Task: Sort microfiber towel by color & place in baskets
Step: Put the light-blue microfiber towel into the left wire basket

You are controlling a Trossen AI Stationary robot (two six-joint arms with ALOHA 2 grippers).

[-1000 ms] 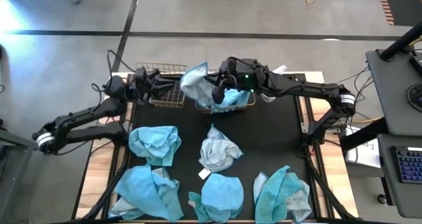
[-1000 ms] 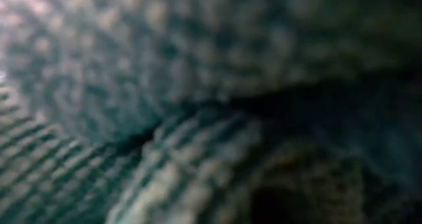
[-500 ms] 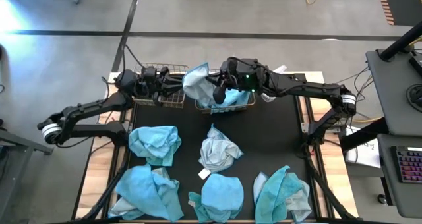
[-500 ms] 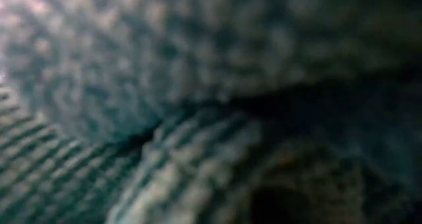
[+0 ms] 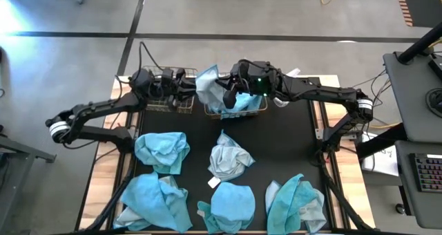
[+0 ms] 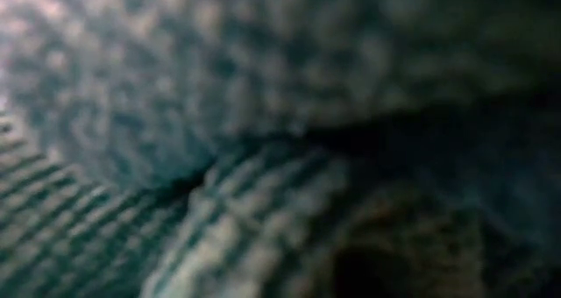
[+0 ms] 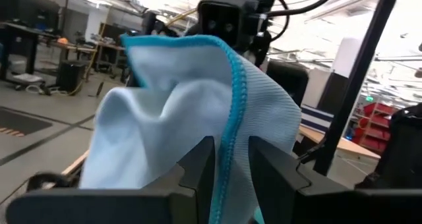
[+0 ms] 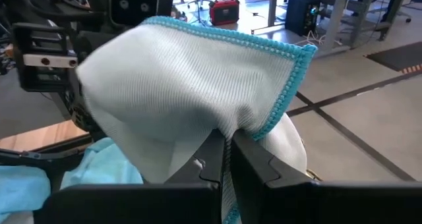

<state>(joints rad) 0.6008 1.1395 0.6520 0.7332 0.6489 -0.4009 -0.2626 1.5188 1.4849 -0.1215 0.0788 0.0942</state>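
Both tools are at one pale towel [image 5: 206,83] over the baskets: the right tool [image 5: 226,97] clenched on its edge, the left tool [image 5: 186,91] open around its hem. The right basket [image 5: 259,110] holds turquoise cloth; five towels [image 5: 162,151] wait on the black tabletop [image 5: 276,152]. Concrete floor surrounds.

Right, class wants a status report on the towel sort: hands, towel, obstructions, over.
Right hand shut on pale towel over right basket. Left hand at the same towel's edge, fingers either side. Five towels on table. Low view blocked.
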